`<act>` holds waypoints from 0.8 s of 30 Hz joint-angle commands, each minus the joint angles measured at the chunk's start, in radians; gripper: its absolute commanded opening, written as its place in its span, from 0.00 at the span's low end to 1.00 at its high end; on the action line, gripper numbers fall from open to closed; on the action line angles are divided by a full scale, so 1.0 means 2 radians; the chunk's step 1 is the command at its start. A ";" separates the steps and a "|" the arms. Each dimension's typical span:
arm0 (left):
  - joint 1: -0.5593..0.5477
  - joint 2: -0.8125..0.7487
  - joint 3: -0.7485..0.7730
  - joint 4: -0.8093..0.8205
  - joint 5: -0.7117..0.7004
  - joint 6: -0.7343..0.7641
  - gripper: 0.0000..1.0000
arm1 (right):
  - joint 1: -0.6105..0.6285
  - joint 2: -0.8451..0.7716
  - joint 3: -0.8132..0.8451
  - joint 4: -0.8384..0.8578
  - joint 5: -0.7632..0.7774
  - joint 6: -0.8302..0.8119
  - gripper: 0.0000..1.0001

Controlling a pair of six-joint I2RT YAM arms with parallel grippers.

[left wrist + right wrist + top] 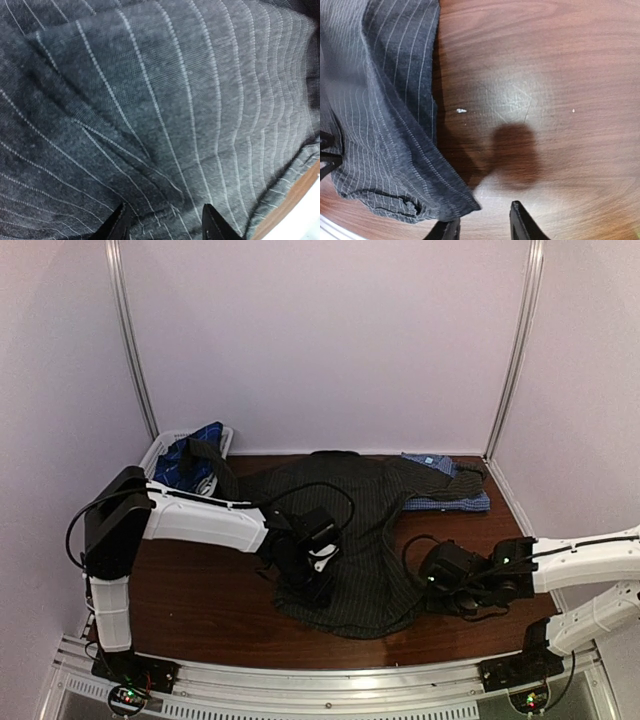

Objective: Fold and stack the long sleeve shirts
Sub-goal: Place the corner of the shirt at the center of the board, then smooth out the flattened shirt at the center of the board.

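Observation:
The charcoal-black pinstriped shirt [365, 525] lies spread over the middle of the table, one sleeve reaching toward the back right. My left gripper [315, 575] sits low over its front left part. In the left wrist view the pinstriped cloth [165, 110] fills the frame, and the left gripper [167, 226] stands open just above it, with nothing pinched. My right gripper [445, 585] is at the shirt's right hem. In the right wrist view it [482, 229] is open over bare wood, the hem corner [455, 200] touching its left finger. A folded blue-and-white check shirt [447, 485] lies at the back right.
A white mesh basket [160, 448] at the back left holds a navy plaid shirt [192, 462]. The wooden table [200, 595] shows bare wood at front left and at right [545, 100]. White walls close in the back and sides. The table's front edge [295, 200] runs near the shirt's hem.

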 commanded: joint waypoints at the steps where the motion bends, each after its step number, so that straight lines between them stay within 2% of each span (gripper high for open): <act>1: -0.004 0.010 0.016 -0.007 -0.029 -0.001 0.50 | -0.002 -0.017 0.024 -0.024 0.019 0.001 0.42; 4: -0.004 0.012 0.017 0.001 -0.025 -0.002 0.41 | -0.002 -0.017 0.045 -0.032 0.025 -0.012 0.53; 9: -0.004 0.005 0.021 0.000 -0.029 -0.002 0.11 | -0.001 -0.001 0.090 -0.036 0.028 -0.045 0.57; 12: -0.004 -0.007 0.023 -0.005 -0.031 -0.006 0.00 | -0.002 0.013 0.111 -0.026 0.025 -0.070 0.62; 18: -0.004 -0.046 0.018 -0.016 -0.036 -0.019 0.00 | -0.002 0.058 0.155 -0.026 0.020 -0.110 0.67; 24: -0.002 -0.091 -0.005 -0.022 -0.036 -0.036 0.00 | -0.002 0.084 0.154 -0.021 0.021 -0.124 0.68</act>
